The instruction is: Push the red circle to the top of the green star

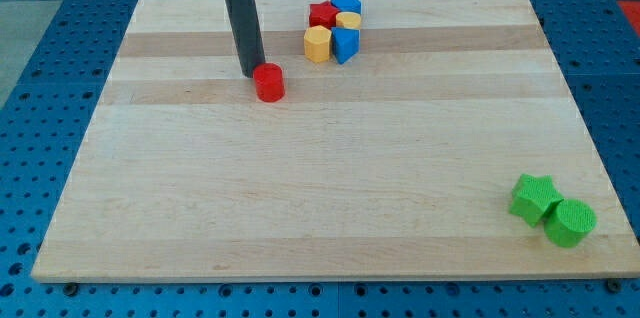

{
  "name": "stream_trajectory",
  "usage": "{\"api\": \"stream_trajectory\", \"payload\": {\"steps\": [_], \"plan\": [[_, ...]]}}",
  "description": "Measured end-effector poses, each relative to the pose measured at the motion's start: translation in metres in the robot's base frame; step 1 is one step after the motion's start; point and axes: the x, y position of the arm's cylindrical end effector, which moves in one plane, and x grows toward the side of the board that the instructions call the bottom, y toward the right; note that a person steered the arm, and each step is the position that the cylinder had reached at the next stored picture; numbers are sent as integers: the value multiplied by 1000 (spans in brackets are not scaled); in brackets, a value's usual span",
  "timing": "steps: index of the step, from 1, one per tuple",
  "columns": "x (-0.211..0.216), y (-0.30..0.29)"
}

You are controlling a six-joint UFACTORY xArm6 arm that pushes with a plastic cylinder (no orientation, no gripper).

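- Rod first, at the view's left of everything on the board: a straight dark shaft comes down from the view's top edge, and my tip (251, 72) rests on the wooden board (300, 208) in its upper part.
- It is a bare rod end with nothing to open or shut, and it holds nothing.
- My tip sits just to the view's left of the red circle (269, 83), touching it or very nearly so; I cannot tell which.
- The red circle stands alone, in the upper part of the board, left of centre.
- Further to the view's right, near the board's top edge, five blocks huddle together: a yellow hexagonal block (317, 44) at the lower left of the group, a red star-like block (321, 15) above it, a blue block (346, 3) at the top, a small yellow block (348, 21) in the middle, and a second blue block (344, 45) at the lower right.
- The red circle lies near this cluster, below and to the view's left of it, but apart from it.
- Far over at the view's lower right, the green star (534, 198) sits near the board's corner, well apart from the red circle.
- A green circle (571, 223) touches the star on its lower right side.
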Motion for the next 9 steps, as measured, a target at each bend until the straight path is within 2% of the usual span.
{"api": "stream_trajectory", "payload": {"steps": [2,3,7,9], "plan": [[49,9],[64,40],[68,189],[59,212]]}}
